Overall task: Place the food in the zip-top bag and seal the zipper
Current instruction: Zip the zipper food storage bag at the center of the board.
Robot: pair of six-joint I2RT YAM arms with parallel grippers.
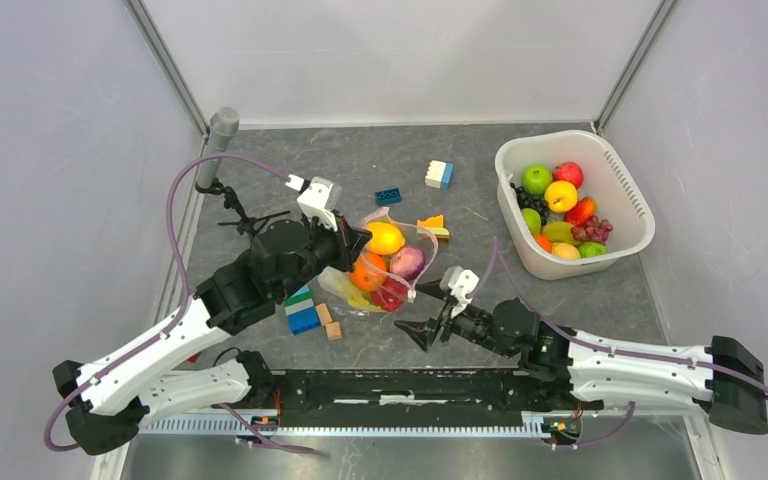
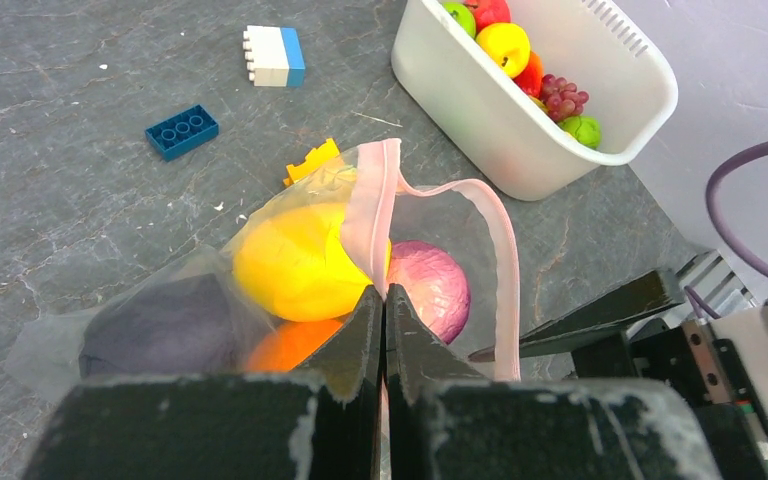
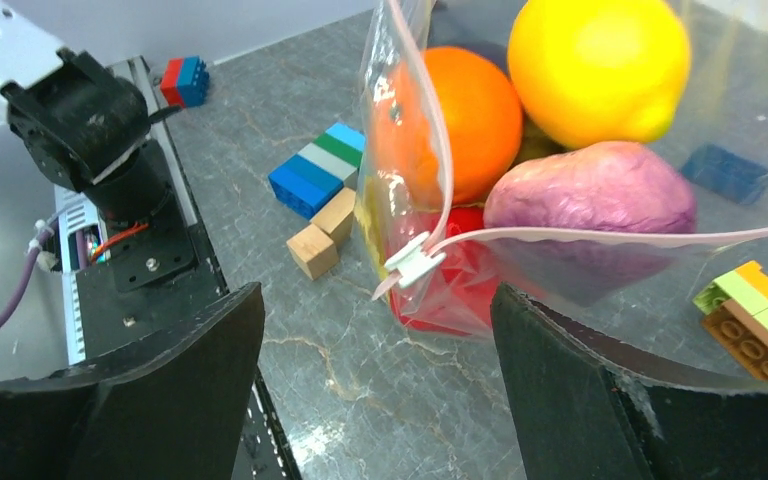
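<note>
The clear zip-top bag (image 1: 392, 272) lies mid-table, its mouth open. It holds a yellow lemon (image 1: 385, 238), an orange (image 1: 368, 270), a purple piece (image 1: 407, 262) and a red piece (image 1: 390, 295). My left gripper (image 1: 355, 243) is shut on the pink zipper strip (image 2: 372, 200) at the mouth, with the lemon (image 2: 295, 262) just beyond its tips (image 2: 382, 295). My right gripper (image 1: 422, 322) is open and empty, just in front of the bag. The white zipper slider (image 3: 412, 262) hangs at the bag's near corner, beyond the open fingers (image 3: 375, 300).
A white basket (image 1: 640, 200) at the right holds several more toy fruits. Building blocks lie around the bag: a blue plate (image 1: 388, 196), a white-blue block (image 1: 439, 175), an orange-green block (image 1: 433, 226), a blue-green stack (image 1: 302, 310) and wooden cubes (image 1: 328, 320). A grey post (image 1: 218, 140) stands at the back left.
</note>
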